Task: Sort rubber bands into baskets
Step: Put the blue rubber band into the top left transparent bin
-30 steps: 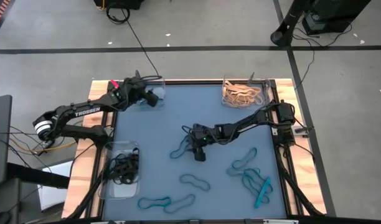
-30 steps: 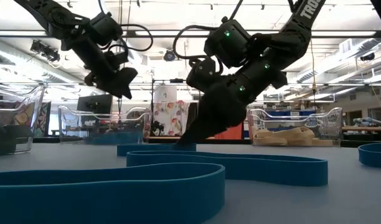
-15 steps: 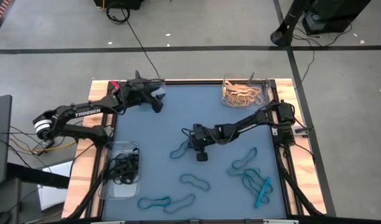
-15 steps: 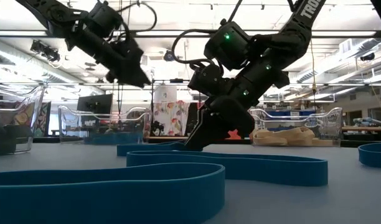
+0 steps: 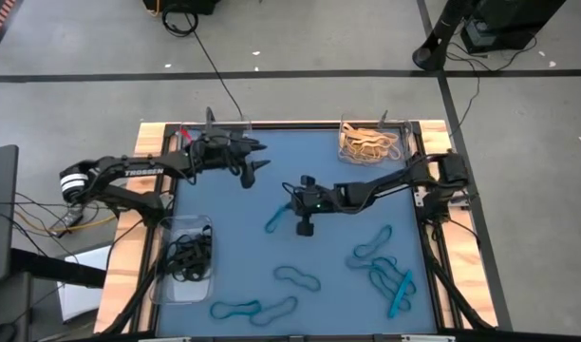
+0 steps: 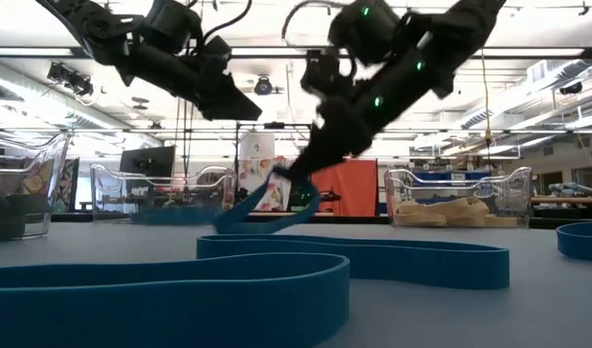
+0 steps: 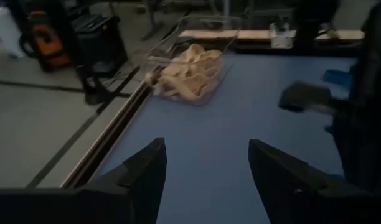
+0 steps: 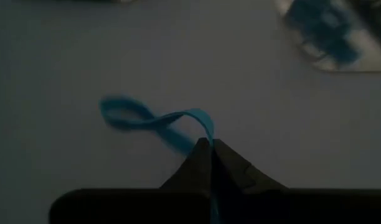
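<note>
My right gripper [image 5: 289, 204] hovers over the middle of the blue table, shut on a teal rubber band [image 5: 275, 220], which also shows in the low view [image 6: 262, 208]. My left gripper [image 5: 258, 158] stands open above the table's far left part, beside a clear basket [image 5: 229, 133] with teal bands inside, and holds nothing. A second basket [image 5: 369, 142] at the far right holds tan bands. A third basket [image 5: 186, 258] at the near left holds black bands. Several teal bands [image 5: 369, 245] lie flat on the near half. My right gripper pinches one end of the teal band [image 8: 203, 121] between its two fingertips [image 8: 200, 155], slanting down from the table's right. The band hangs below the fingers in a slack twisted loop. Its lower end [image 6: 221, 226] is at table height; whether it rests there I cannot tell.
Loose teal bands lie at the near right [image 5: 393, 280] and along the near edge [image 5: 235, 309]. The table's wooden rim [image 5: 153, 142] frames the blue mat. Bare mat lies between the two grippers and the far edge.
My right gripper has shut on the teal band and risen, drawing that end up off the table while the other end stays low. My left gripper has swung from the far left basket toward the table's middle and tipped up nearer to level, staying open.
</note>
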